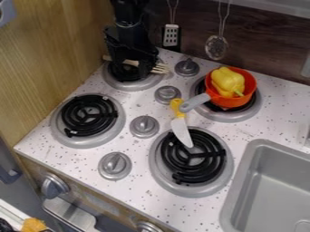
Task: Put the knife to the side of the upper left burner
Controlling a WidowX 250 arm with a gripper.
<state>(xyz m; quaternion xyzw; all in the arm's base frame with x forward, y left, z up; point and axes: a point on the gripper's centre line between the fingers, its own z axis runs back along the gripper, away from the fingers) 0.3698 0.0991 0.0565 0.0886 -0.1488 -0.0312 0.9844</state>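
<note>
**Knife (181, 130) lying on the stovetop (138, 151), gripper (131, 66) hanging by the upper left burner (134, 86)**

At the near right, the lower right burner (158, 182) is sitting beside the sink (227, 212). The knife's blade is reaching over this burner's back rim, its tip pointing toward the front, while its yellow handle is lying farther back. That slanting pose is probably leaving the handle as the easier part to grasp, though the grey pot handle (195, 103) is crowding it closely; whether the two are touching, I cannot tell.

Farther back, the orange pot (233, 101) is resting on the upper right burner (225, 117), cradling a yellow pepper (228, 81). Its handle is angling inward, so a careless lift of the knife could be nudging it.

At the far left, the gripper is pointing down over the upper left burner, with a fork (158, 69) at its fingers. Its jaws are apart. The knife is lying well apart from it, so the task is awaiting a grasp and a move to that burner's side.
</note>
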